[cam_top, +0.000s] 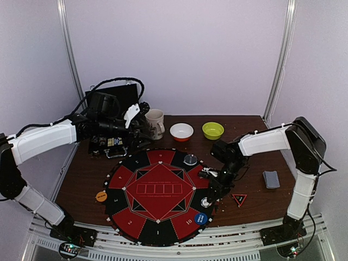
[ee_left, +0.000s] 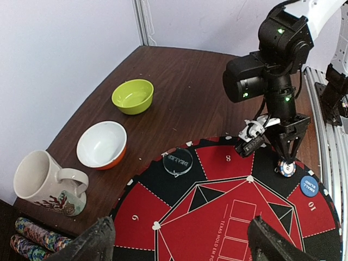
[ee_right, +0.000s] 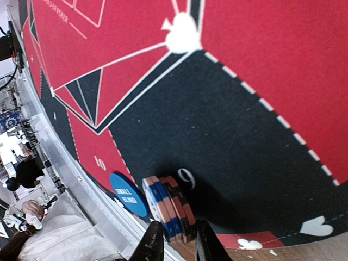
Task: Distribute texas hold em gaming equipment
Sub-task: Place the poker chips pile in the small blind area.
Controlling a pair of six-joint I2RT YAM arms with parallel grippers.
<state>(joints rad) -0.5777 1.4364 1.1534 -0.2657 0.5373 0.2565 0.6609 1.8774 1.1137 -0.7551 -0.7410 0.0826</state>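
Note:
My right gripper is shut on a small stack of striped poker chips, held low over the black section marked 9 of the round mat. A blue "small blind" disc lies just beside the stack. From above, the right gripper is at the mat's right rim, with the blue disc in front of it. My left gripper stands open with nothing in it, above the mat's back left part. A clear dealer disc lies on the mat. The orange disc, red-black triangle and cards lie on the table.
A mug, a white bowl and a green bowl stand along the back of the table. More chips lie stacked beside the mug. A black box stands at the back left.

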